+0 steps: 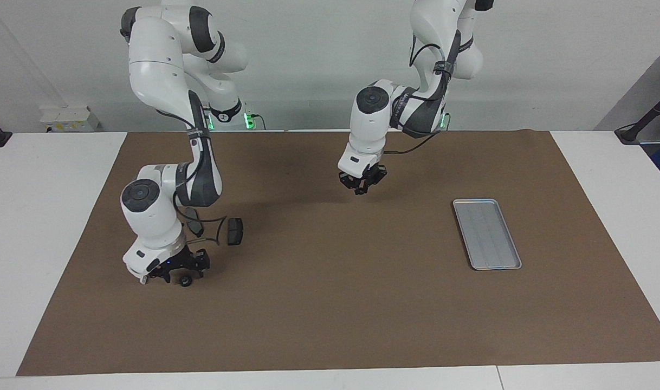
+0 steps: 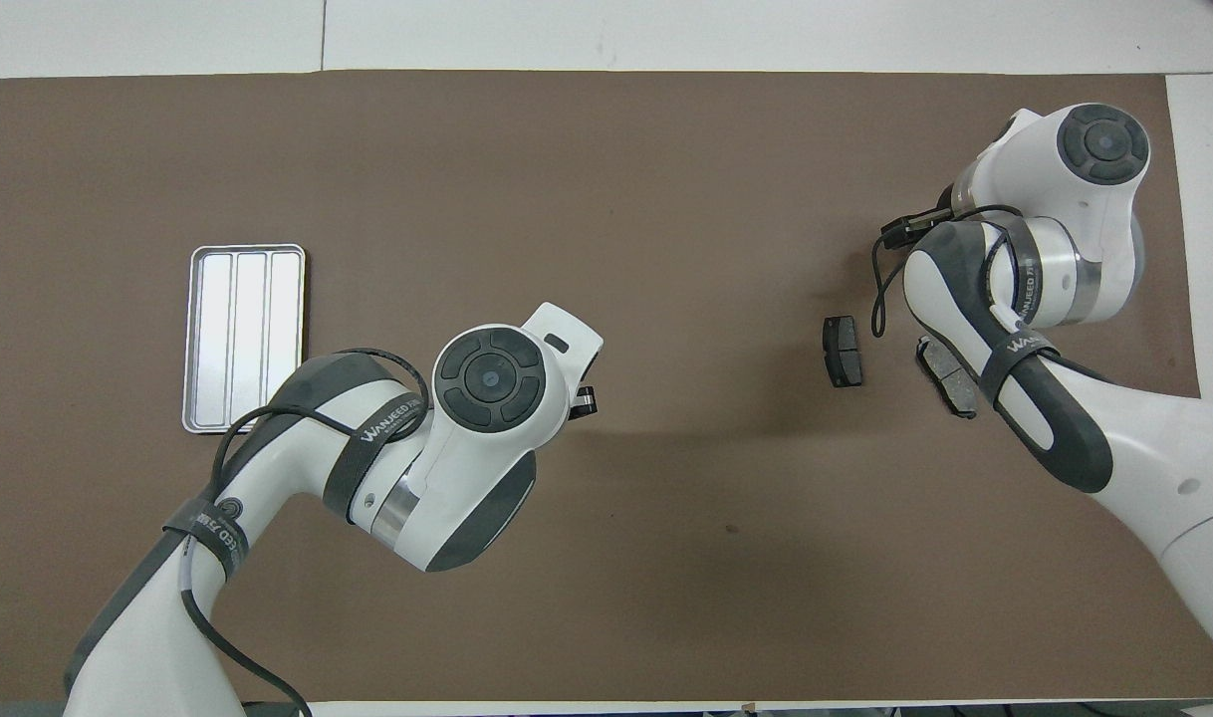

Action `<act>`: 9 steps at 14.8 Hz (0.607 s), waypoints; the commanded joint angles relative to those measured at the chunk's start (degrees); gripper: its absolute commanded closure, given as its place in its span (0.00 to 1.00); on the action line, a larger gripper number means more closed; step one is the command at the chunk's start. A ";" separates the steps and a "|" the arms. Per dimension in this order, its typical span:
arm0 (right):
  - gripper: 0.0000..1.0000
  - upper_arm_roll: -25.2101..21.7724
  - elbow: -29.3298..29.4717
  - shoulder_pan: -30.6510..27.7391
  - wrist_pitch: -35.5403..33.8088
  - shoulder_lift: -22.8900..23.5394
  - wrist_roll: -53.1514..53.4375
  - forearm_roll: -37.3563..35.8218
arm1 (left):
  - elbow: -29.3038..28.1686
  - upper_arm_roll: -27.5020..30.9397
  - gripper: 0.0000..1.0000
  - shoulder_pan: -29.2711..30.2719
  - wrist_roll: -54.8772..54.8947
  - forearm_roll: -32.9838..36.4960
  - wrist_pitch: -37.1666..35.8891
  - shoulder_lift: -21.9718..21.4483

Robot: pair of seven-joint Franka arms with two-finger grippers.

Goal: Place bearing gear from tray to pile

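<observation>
The bearing gear (image 1: 186, 280), a small dark round part, lies on the brown mat directly under my right gripper (image 1: 185, 272). That gripper is low over the mat, its fingers open with one on each side of the gear. The pile is beside it, nearer to the robots: one dark brake-pad piece (image 1: 234, 231) (image 2: 844, 351) and a second (image 2: 950, 376) partly under the right arm. The white bracket is hidden. The silver tray (image 1: 487, 234) (image 2: 245, 339) lies empty toward the left arm's end. My left gripper (image 1: 361, 187) hangs over the middle of the mat and waits.
The brown mat (image 1: 330, 303) covers most of the white table. The right arm's wrist and cable hang over the pile. In the overhead view the left arm's elbow (image 2: 487, 378) covers the mat beside the tray.
</observation>
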 commanded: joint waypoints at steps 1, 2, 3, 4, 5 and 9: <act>0.00 0.61 -0.46 -0.17 -5.46 -4.77 -0.93 0.88 | -2.43 0.95 1.00 -1.06 -1.14 1.14 3.22 -1.68; 0.00 0.61 -0.46 0.00 -7.22 -5.92 -0.84 0.88 | -2.43 0.87 1.00 -1.06 -1.49 1.14 4.80 -1.07; 0.00 0.61 -0.46 0.35 -9.07 -7.24 -0.67 1.22 | -2.35 0.87 1.00 -1.23 -2.19 1.14 6.29 -0.54; 0.00 0.61 -0.37 0.70 -11.26 -8.38 0.20 1.40 | -2.35 0.87 1.00 -1.93 -2.37 1.14 8.22 0.33; 0.00 0.61 -0.29 0.97 -13.20 -9.52 1.52 1.40 | -2.26 0.87 1.00 -2.20 -2.46 1.14 9.98 1.47; 0.00 1.05 -0.02 2.37 -19.71 -12.96 11.79 2.19 | -1.99 0.95 1.00 -2.64 -3.16 1.22 11.84 4.90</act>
